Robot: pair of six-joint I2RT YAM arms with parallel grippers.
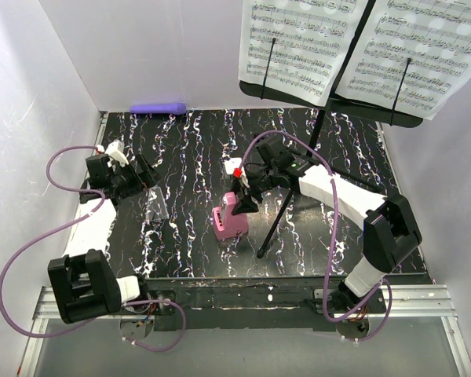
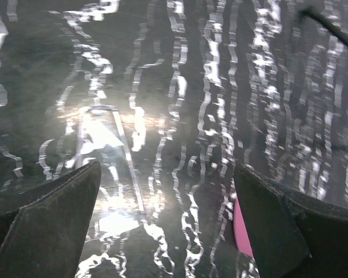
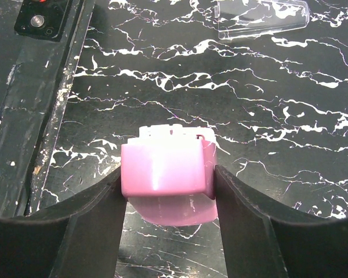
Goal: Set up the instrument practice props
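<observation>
Two robot arms reach over a black, white-veined table (image 1: 188, 149), seen from above. At nine o'clock, the left gripper (image 1: 144, 177) hovers with its fingers spread wide and nothing between them; its wrist view shows tabletop and a clear plastic cover beyond the gap. Just toward five o'clock from it, a clear plastic cover (image 1: 155, 206) lies flat on the table. At the far edge, around eleven o'clock, rests a purple cylinder (image 1: 158, 107), which is not one of the props.

Near the centre sits the pink metronome (image 1: 230, 222). The right gripper (image 1: 243, 200) comes at it from two o'clock. The right wrist view shows both fingers (image 3: 75, 231) pressed against its opposite sides, clamped on it. We cannot tell whether its base sits flat on the table. We judge it a light, rigid plastic shell with glossy, tapering sides, so it could slide out of a loose pinch. The wide lower body, below where the fingers sit, looks like the safest hold.

At one o'clock the black music stand (image 1: 330, 100) is up on its legs, and one leg ends just beside the metronome at its four o'clock. Two sheet-music pages (image 1: 298, 47) rest side by side on its desk.
</observation>
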